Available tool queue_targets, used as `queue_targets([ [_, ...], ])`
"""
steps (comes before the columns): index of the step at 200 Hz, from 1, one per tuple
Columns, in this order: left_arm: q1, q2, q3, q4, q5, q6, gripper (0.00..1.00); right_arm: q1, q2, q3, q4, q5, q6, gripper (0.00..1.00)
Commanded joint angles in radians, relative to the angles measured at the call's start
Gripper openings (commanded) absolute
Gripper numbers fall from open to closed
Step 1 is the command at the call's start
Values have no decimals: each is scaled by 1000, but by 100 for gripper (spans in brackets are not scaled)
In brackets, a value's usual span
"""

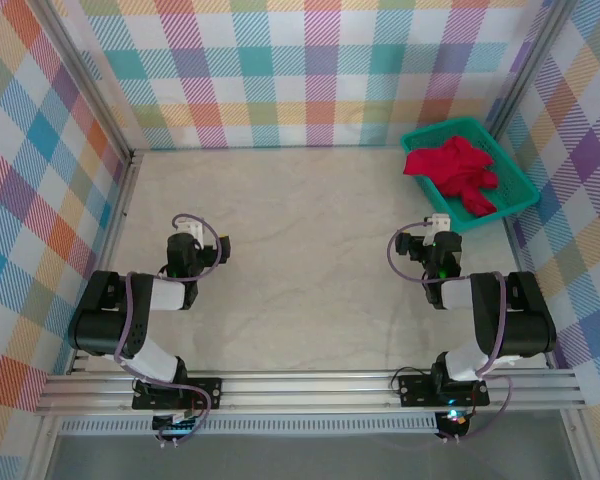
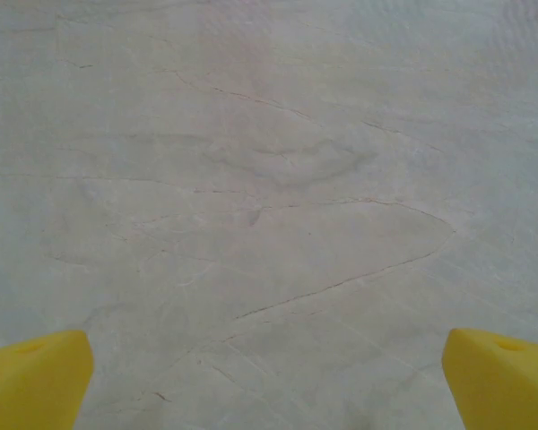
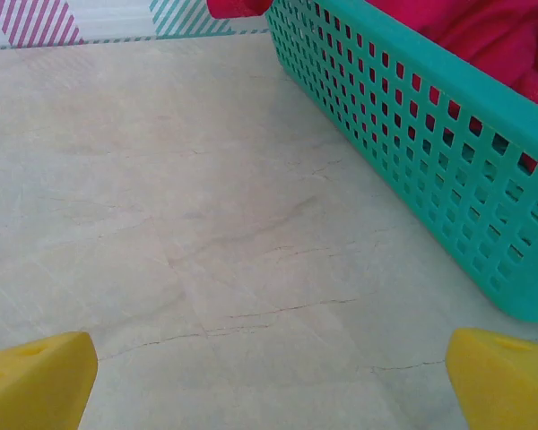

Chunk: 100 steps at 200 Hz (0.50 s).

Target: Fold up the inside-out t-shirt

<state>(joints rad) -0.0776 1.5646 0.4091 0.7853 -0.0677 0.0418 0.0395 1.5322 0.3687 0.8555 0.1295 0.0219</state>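
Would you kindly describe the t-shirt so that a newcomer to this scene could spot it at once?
Look to the far right corner of the pale table, where a teal mesh basket sits beside the checked wall. The t-shirt is the bright red cloth crumpled inside that basket, soft and red against the rigid teal mesh.

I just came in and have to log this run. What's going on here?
Nothing is being handled yet. The red t-shirt lies bunched in the teal basket at the far right of the table. The left gripper and right gripper are open and empty over bare tabletop, the right one near the basket. Folding has not begun.
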Motion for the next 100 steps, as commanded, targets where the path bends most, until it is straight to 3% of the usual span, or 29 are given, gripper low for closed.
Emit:
queue_targets([
  [1, 12, 0, 19, 10, 11, -2, 100, 4, 5, 26, 13, -19, -5, 100],
  [100, 11, 0, 19, 10, 10, -2, 100, 3, 3, 22, 18, -16, -7, 100],
])
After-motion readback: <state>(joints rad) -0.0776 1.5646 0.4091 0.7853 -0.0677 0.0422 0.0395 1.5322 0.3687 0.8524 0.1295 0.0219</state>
